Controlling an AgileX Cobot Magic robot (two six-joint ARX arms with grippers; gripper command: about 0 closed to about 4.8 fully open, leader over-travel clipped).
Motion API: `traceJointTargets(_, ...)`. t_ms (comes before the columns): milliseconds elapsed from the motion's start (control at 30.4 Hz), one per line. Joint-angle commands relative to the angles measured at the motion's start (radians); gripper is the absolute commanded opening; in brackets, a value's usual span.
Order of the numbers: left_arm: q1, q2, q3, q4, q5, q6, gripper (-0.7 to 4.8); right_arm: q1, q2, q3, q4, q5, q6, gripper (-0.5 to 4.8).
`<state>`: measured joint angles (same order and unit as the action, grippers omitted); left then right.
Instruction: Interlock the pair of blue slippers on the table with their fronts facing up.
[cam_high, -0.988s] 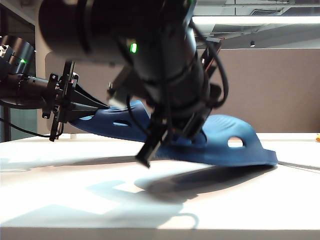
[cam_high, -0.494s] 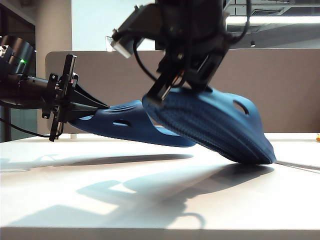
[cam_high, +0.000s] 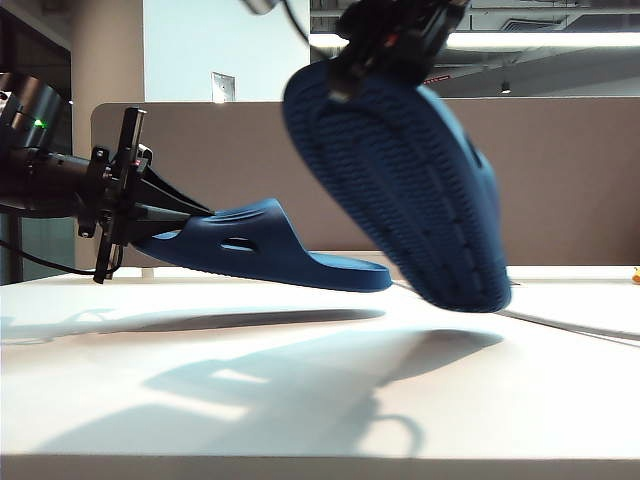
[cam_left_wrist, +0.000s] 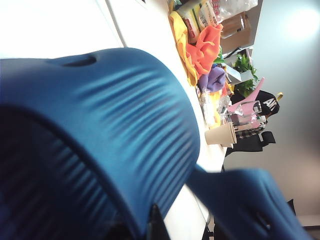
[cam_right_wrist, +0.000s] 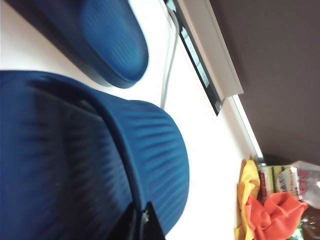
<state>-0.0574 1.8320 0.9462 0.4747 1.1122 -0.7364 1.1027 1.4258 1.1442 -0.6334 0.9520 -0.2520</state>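
So the job is only partly done. Nearest, the right gripper (cam_high: 395, 40) is closed on one slipper (cam_high: 420, 190) and holds it up above the table (cam_high: 300, 400), sole facing out, toe hanging low. Farther back, the left gripper (cam_high: 150, 215) is closed on the toe end of the other slipper (cam_high: 270, 245), tilted with its heel end down toward the table. The two slippers are apart, so they are not locked together yet. No words or labels can be read.
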Motion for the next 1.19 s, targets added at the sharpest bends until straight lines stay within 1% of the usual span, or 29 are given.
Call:
traceJointTargets(33, 0.012, -0.007, 0.003, 0.018, 0.026, 0.007, -0.06, -0.058, -0.063, 0.003, 0.012, -0.084, -0.025, -0.01)
traceJointTargets(99, 0.015, -0.007, 0.003, 0.014, 0.034, 0.007, -0.06, -0.096, -0.105, 0.003, 0.025, -0.141, -0.055, -0.01)
traceJointTargets(198, 0.017, -0.007, 0.003, 0.012, 0.048, 0.006, -0.06, -0.148, -0.175, 0.003, 0.055, -0.238, -0.134, -0.01)
traceJointTargets(263, 0.017, -0.007, 0.003, 0.012, 0.056, 0.007, -0.06, -0.183, -0.224, 0.003, 0.081, -0.334, -0.182, -0.01)
traceJointTargets(362, 0.016, -0.007, 0.003, 0.013, 0.065, 0.006, -0.06, -0.239, -0.296, 0.003, 0.095, -0.521, -0.224, -0.01)
traceJointTargets(428, 0.016, -0.007, 0.003, 0.013, 0.081, 0.006, -0.06, -0.285, -0.334, 0.003, 0.1, -0.612, -0.222, -0.01)
traceJointTargets(494, 0.017, -0.007, 0.003, 0.013, 0.098, 0.003, -0.06, -0.357, -0.373, 0.003, 0.111, -0.705, -0.219, -0.01)
traceJointTargets(593, 0.016, -0.007, 0.003, 0.012, 0.138, 0.003, -0.06, -0.489, -0.405, 0.003, 0.115, -0.901, -0.218, -0.01)
traceJointTargets(659, 0.017, -0.007, 0.003, 0.012, 0.165, 0.0, -0.06, -0.552, -0.405, 0.003, 0.115, -1.021, -0.216, -0.01)
traceJointTargets(724, 0.017, -0.007, 0.003, 0.011, 0.207, -0.005, -0.06, -0.6, -0.399, 0.003, 0.124, -1.106, -0.221, -0.01)
traceJointTargets(790, 0.016, -0.007, 0.003, 0.01, 0.26, -0.008, -0.06, -0.611, -0.394, 0.002, 0.142, -1.133, -0.227, -0.01)
traceJointTargets(922, 0.016, -0.007, 0.003, 0.004, 0.314, -0.048, -0.06, -0.612, -0.388, 0.002, 0.151, -1.16, -0.289, -0.01)
traceJointTargets(988, 0.016, -0.007, 0.003, 0.004, 0.334, -0.062, -0.06, -0.612, -0.381, 0.002, 0.152, -1.195, -0.304, -0.01)
traceJointTargets(1054, 0.016, -0.007, 0.003, 0.001, 0.352, -0.066, -0.06, -0.613, -0.373, 0.002, 0.152, -1.196, -0.336, -0.01)
traceJointTargets(1185, 0.016, -0.007, 0.003, -0.01, 0.351, -0.068, -0.06, -0.614, -0.349, 0.002, 0.148, -1.262, -0.382, -0.01)
